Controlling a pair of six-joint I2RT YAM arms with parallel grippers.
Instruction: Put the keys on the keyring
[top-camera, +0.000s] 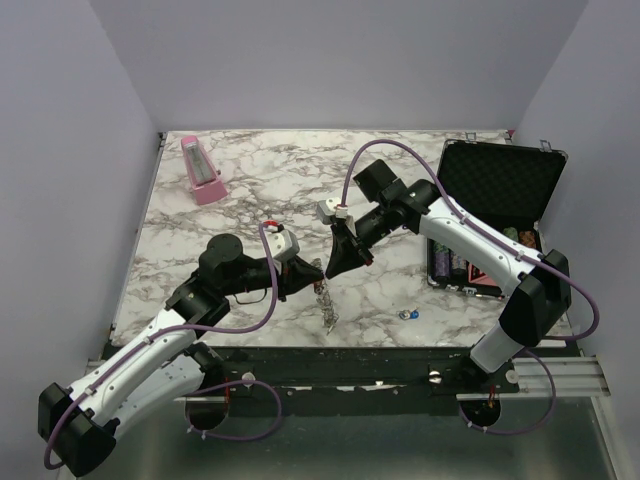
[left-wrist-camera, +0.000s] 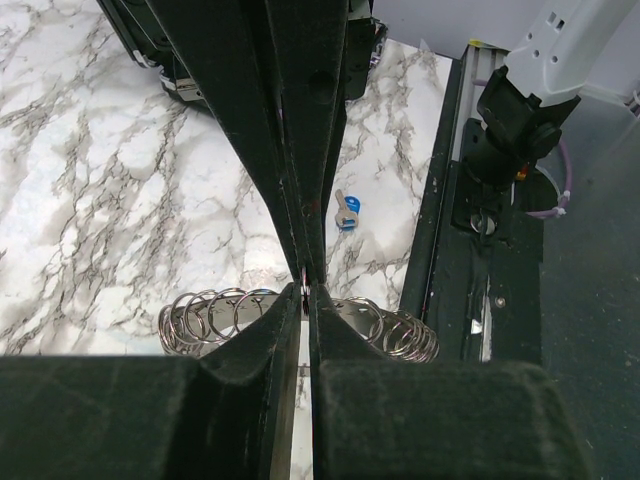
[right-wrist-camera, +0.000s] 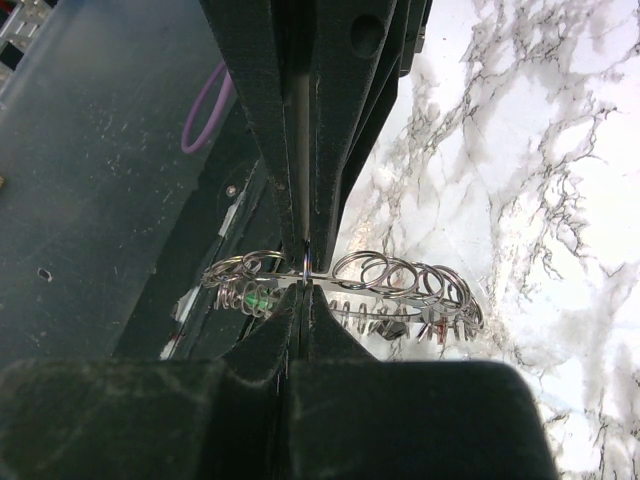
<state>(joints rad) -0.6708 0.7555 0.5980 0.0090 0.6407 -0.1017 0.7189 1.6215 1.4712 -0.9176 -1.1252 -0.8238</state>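
The two arms meet over the near middle of the marble surface (top-camera: 250, 200). The keyring (right-wrist-camera: 400, 275) sits between their tips. It is a grey metal ring with many small wire loops along its rim.

The right gripper (right-wrist-camera: 303, 285) is closed on the rim, and the metal shows pinched at its tips. The left gripper (left-wrist-camera: 304, 300) faces it from the other side, at the same spot on the ring. A thin slit of light runs between its fingers, and the rim passes between them at the tips. I cannot tell whether they press on the ring.

In the overhead view the ring hangs edge-on below the tips, towards the near edge. I cannot tell whether its lower end touches the surface.

A key with a blue head (top-camera: 408, 314) lies flat on the surface, to the right of the ring and apart from it. A small green piece (right-wrist-camera: 256, 298) shows among the loops, too blurred to name.

An open black case (top-camera: 500, 180) sits at the right edge, and the print on the things inside is too small to read. A pink wedge-shaped object (top-camera: 203, 172) stands at the far left.
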